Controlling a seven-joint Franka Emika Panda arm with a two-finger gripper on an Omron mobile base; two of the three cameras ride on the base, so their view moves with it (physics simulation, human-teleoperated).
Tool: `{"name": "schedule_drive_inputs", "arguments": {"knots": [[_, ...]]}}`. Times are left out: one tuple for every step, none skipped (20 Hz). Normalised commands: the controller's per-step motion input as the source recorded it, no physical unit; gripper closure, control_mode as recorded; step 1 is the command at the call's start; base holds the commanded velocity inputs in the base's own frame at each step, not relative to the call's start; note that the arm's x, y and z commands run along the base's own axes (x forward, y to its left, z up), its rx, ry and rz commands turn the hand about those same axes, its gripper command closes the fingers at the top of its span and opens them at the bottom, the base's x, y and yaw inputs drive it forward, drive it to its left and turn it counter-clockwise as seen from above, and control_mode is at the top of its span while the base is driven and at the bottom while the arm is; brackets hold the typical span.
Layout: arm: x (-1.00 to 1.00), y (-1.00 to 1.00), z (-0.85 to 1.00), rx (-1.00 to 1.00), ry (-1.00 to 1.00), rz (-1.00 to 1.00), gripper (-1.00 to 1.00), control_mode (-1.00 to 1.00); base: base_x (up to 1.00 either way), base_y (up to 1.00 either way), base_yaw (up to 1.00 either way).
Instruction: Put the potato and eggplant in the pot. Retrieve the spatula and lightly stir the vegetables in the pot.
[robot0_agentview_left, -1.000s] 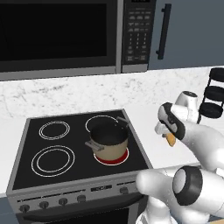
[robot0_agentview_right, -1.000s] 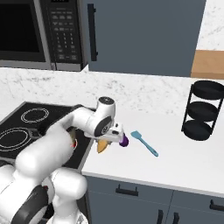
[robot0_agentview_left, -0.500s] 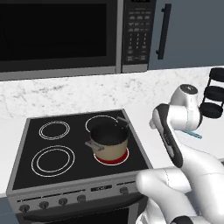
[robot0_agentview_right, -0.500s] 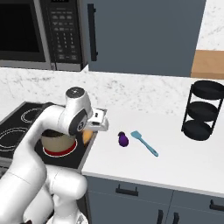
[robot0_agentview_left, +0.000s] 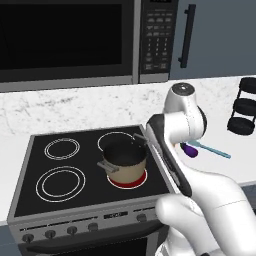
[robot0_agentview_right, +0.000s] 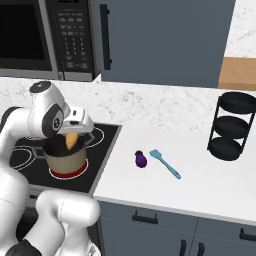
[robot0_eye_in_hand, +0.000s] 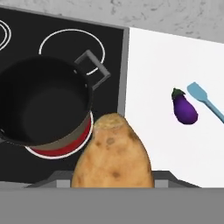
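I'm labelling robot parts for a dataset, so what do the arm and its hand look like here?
The arm is glossy white, built of thick rounded segments with dark grey bands at the joints and a round grey cap on the top joint. A long dark strip runs along one link. The hand is a white block. No cables or markings are visible.

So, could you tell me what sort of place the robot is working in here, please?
It looks like a home kitchen, rendered in simulation. A black stovetop with ring burners has a pot on it, a microwave hangs above, and a plain white counter runs beside it.
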Motion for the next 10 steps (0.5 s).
{"name": "schedule_drive_inputs", "arguments": {"knots": [[0.0, 0.87, 0.0, 0.0, 0.0, 0.05, 1.0, -1.0, 0.0, 0.0, 0.0], [0.01, 0.82, -0.06, 0.0, 0.0, 0.06, 1.0, -1.0, 0.0, 0.0, 0.0], [0.0, 0.81, -0.18, 0.0, 0.0, 0.06, 1.0, -1.0, 0.0, 0.0, 0.0], [0.0, 0.75, -0.26, 0.0, 0.0, 0.07, 1.0, -1.0, 0.0, 0.0, 0.0], [0.0, 0.69, -0.36, 0.0, 0.0, 0.07, 1.0, -1.0, 0.0, 0.0, 0.0], [0.0, 0.64, -0.38, 0.0, 0.0, 0.07, 1.0, -1.0, 0.0, 0.0, 0.0], [0.0, 0.58, -0.39, 0.0, 0.0, 0.07, 1.0, -1.0, 0.0, 0.0, 0.0], [0.12, 0.57, -0.39, 0.0, 0.0, 0.06, 1.0, -1.0, 0.0, 0.0, 0.0], [0.15, 0.56, -0.39, 0.0, 0.0, 0.05, 1.0, -1.0, 0.0, 0.0, 0.0], [0.24, 0.51, -0.41, 0.0, 0.0, 0.04, 1.0, -1.0, 0.0, 0.0, 0.0]]}}
